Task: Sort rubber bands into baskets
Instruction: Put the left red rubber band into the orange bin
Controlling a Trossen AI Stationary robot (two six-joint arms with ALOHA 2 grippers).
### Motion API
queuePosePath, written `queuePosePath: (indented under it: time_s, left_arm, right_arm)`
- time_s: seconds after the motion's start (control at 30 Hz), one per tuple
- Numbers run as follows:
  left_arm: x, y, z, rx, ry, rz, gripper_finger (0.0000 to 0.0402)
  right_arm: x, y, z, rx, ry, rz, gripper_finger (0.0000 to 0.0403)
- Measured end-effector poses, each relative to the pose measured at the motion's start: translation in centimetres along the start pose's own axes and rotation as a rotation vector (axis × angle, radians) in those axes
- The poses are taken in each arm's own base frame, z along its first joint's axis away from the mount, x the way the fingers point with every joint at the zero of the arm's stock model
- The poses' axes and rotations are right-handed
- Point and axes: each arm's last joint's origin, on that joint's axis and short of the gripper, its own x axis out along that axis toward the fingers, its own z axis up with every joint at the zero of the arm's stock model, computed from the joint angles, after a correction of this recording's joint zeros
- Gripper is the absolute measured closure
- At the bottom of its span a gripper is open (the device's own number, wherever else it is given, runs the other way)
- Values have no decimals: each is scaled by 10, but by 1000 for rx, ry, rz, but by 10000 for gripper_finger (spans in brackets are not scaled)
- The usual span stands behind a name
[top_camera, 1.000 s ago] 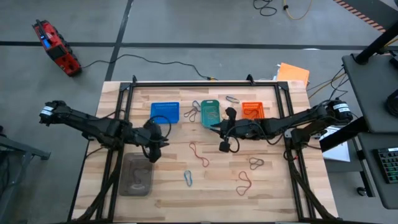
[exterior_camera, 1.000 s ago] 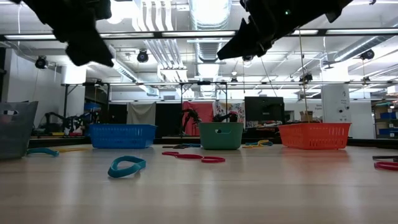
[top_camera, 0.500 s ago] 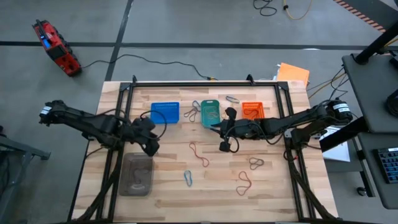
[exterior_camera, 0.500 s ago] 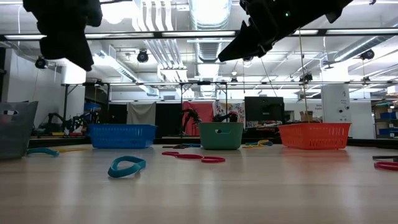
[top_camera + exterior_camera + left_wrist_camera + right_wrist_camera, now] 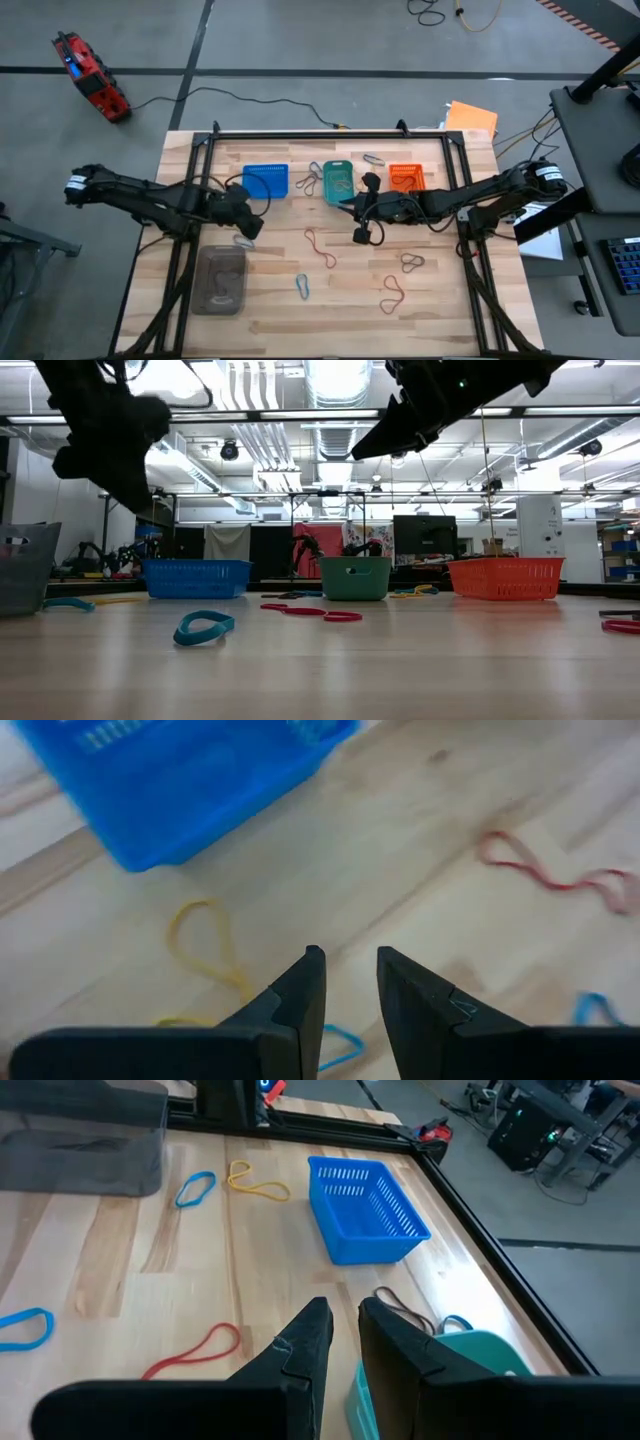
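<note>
Three baskets stand in a row at the far side: blue (image 5: 266, 180), teal (image 5: 338, 182) and orange (image 5: 406, 177). Rubber bands lie loose on the wood: red ones (image 5: 320, 247) (image 5: 393, 293), a blue one (image 5: 302, 286), a grey one (image 5: 412, 262) and a few between the blue and teal baskets (image 5: 310, 180). My left gripper (image 5: 248, 225) (image 5: 350, 965) hangs above the table just near of the blue basket (image 5: 190, 790), part open and empty, over a blue band (image 5: 335, 1045) and beside a yellow band (image 5: 205, 935). My right gripper (image 5: 348, 207) (image 5: 343, 1315) hangs by the teal basket's near end (image 5: 480, 1370), nearly shut.
A clear grey container (image 5: 220, 280) stands on the table near the left front, close to my left gripper. Black frame rails (image 5: 330, 133) run along the far edge and both sides. In the low view the baskets (image 5: 355, 577) stand beyond a blue band (image 5: 203, 626) and red bands (image 5: 310, 611).
My left gripper has gone from beside the grey container toward the table's far edge and the blue basket, and has come down a little. My right arm has kept still.
</note>
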Motion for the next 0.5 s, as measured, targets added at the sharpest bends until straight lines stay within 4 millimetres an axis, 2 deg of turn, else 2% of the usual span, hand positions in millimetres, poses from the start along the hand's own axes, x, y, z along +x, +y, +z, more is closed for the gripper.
queuePosePath:
  time_s: [0.2,0.5]
  left_arm:
    - [13,-5,1,9,90,20,324]
    - [11,-15,5,72,161,10,324]
  right_arm:
    - [0,0,0,-2,-3,0,351]
    - [0,0,-3,-19,31,3,351]
